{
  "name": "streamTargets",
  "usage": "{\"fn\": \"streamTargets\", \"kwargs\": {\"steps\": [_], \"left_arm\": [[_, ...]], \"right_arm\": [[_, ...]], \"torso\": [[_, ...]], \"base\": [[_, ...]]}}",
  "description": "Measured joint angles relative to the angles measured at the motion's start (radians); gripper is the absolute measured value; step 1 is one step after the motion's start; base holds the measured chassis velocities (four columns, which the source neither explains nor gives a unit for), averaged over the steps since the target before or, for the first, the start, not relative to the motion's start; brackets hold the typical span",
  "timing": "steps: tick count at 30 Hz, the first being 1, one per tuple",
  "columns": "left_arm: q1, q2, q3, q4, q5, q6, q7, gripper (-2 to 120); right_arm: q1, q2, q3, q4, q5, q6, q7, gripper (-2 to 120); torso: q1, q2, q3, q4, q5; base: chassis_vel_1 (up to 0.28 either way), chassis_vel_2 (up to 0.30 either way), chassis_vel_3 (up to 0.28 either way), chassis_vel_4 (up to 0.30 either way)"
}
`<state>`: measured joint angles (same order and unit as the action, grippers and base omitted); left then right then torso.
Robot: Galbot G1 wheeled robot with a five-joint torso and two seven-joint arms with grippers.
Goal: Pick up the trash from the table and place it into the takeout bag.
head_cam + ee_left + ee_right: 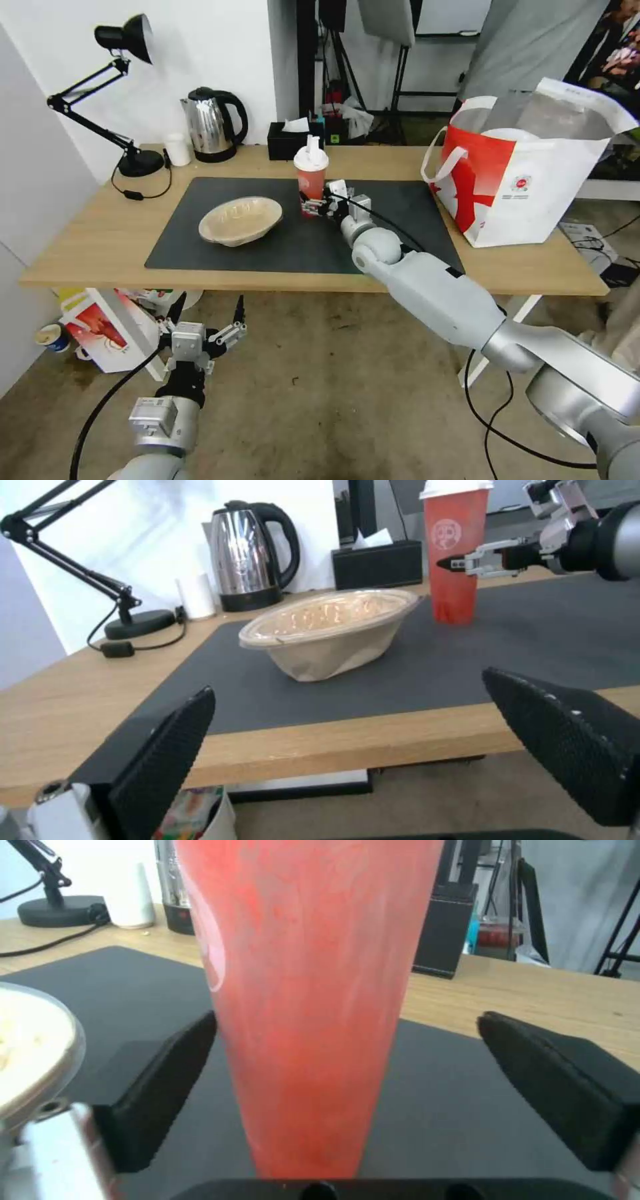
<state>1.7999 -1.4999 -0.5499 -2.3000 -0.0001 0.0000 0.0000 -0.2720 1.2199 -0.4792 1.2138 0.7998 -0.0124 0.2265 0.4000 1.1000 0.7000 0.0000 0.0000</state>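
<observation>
Below the table's [87,267] near edge, the left gripper [207,327] is held idle with fingers spread. On the mat, the upright red cup [311,175] is straddled low by the right gripper [347,1090], jaws spread either side and not yet pressed shut. Beyond the cup on that arm's side, the takeout bag [527,187] stands open at the table's end; the beige bowl [240,220] lies on the cup's opposite side.

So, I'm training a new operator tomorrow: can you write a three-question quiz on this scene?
1. True or false: the right gripper is shut on the red cup.
2. The beige bowl lies on: A) the bare table; B) the dark mat; C) the floor.
3. Fill in: the left gripper hangs open, lower than the table's ____ edge.

Key:
1. False: its fingers stand open on either side of the cup.
2. B.
3. Near.
</observation>
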Motion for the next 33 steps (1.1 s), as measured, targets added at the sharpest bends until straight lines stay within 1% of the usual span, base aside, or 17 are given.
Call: {"fn": "streamTargets", "kwargs": {"steps": [1, 2, 5, 6, 7, 8, 9, 10, 12, 13, 15, 16, 21, 23, 27, 30, 33], "left_arm": [[0.0, 0.0, 0.0, 0.0, 0.0, 0.0, 0.0, 100], [0.0, 0.0, 0.0, 0.0, 0.0, 0.0, 0.0, 100], [0.0, 0.0, 0.0, 0.0, 0.0, 0.0, 0.0, 100], [0.0, 0.0, 0.0, 0.0, 0.0, 0.0, 0.0, 100], [0.0, 0.0, 0.0, 0.0, 0.0, 0.0, 0.0, 100], [0.0, 0.0, 0.0, 0.0, 0.0, 0.0, 0.0, 100], [0.0, 0.0, 0.0, 0.0, 0.0, 0.0, 0.0, 100], [0.0, 0.0, 0.0, 0.0, 0.0, 0.0, 0.0, 100], [0.0, 0.0, 0.0, 0.0, 0.0, 0.0, 0.0, 100], [0.0, 0.0, 0.0, 0.0, 0.0, 0.0, 0.0, 100], [0.0, 0.0, 0.0, 0.0, 0.0, 0.0, 0.0, 100], [0.0, 0.0, 0.0, 0.0, 0.0, 0.0, 0.0, 100], [0.0, 0.0, 0.0, 0.0, 0.0, 0.0, 0.0, 100], [0.0, 0.0, 0.0, 0.0, 0.0, 0.0, 0.0, 100], [0.0, 0.0, 0.0, 0.0, 0.0, 0.0, 0.0, 100], [0.0, 0.0, 0.0, 0.0, 0.0, 0.0, 0.0, 100], [0.0, 0.0, 0.0, 0.0, 0.0, 0.0, 0.0, 100]], "right_arm": [[0.0, 0.0, 0.001, 0.0, 0.0, 0.0, -0.002, 88], [0.0, 0.0, 0.001, 0.0, 0.0, 0.0, -0.002, 88], [0.0, 0.0, 0.002, 0.0, 0.0, 0.001, -0.006, 76], [0.0, 0.0, 0.002, 0.0, 0.0, 0.001, -0.006, 76], [0.0, 0.0, 0.002, 0.0, 0.0, 0.001, -0.006, 69], [0.0, 0.0, 0.002, 0.0, 0.0, 0.001, -0.006, 69], [0.0, 0.0, 0.002, 0.0, 0.0, 0.001, -0.007, 63], [0.0, 0.0, 0.002, 0.0, 0.0, 0.001, -0.007, 63], [0.0, 0.0, 0.002, 0.0, 0.001, 0.001, -0.008, 50], [0.0, 0.0, 0.002, 0.0, 0.001, 0.001, -0.008, 50], [0.0, 0.0, 0.002, 0.0, 0.001, 0.001, -0.009, 42], [0.0, 0.0, 0.002, 0.0, 0.001, 0.001, -0.009, 42], [0.002, -0.003, 0.003, -0.001, 0.004, 0.002, -0.013, 30], [0.002, -0.005, 0.003, -0.001, 0.005, 0.002, -0.015, 24], [0.002, -0.008, 0.003, 0.006, 0.006, 0.002, -0.022, 18], [0.003, -0.013, 0.004, 0.015, 0.008, 0.002, -0.03, 10], [0.004, -0.016, 0.005, 0.022, 0.009, 0.002, -0.032, 7]], "torso": [[0.0, 0.0, 0.0, 0.0, 0.0], [0.0, 0.0, 0.0, 0.0, 0.0], [0.0, 0.0, 0.0, 0.0, 0.0], [0.0, 0.0, 0.0, 0.0, 0.0], [0.0, 0.0, 0.0, 0.0, 0.0], [0.0, 0.0, 0.0, 0.0, 0.0], [0.0, 0.0, 0.0, 0.0, 0.0], [0.0, 0.0, 0.0, 0.0, 0.0], [0.0, 0.0, 0.0, 0.0, 0.0001], [0.0, 0.0, 0.0, 0.0, 0.0001], [0.0, 0.0, 0.0, 0.0, 0.0], [0.0, 0.0, 0.0, 0.0, 0.0], [0.0, 0.0, 0.0, 0.0, 0.0], [0.0, 0.0, 0.0, 0.0, 0.0], [0.0, 0.0, 0.0, -0.0001, 0.0], [0.0, 0.0, 0.0, 0.0, 0.0], [0.0, 0.0, 0.0, 0.0001, 0.0]], "base": [[0.0, 0.0, 0.0, 0.0], [0.0, 0.0, 0.0, 0.0], [0.0, 0.0, 0.0, 0.0], [0.0, 0.0, 0.0, 0.0], [0.0, 0.0, 0.0, 0.0], [0.0, 0.0, 0.0, 0.0], [0.0, 0.0, 0.0, 0.0], [0.0, 0.0, 0.0, 0.0], [0.0, 0.0, 0.0, 0.0], [0.0, 0.0, 0.0, 0.0], [0.0, 0.0, 0.0, 0.0], [0.0, 0.0, 0.0, 0.0], [0.0, 0.0, 0.0, 0.0], [0.0, 0.0, 0.0, 0.0], [0.0, 0.0, 0.0, 0.0], [0.0, 0.0, 0.0, 0.0], [0.0, 0.0, 0.0, 0.0]]}}
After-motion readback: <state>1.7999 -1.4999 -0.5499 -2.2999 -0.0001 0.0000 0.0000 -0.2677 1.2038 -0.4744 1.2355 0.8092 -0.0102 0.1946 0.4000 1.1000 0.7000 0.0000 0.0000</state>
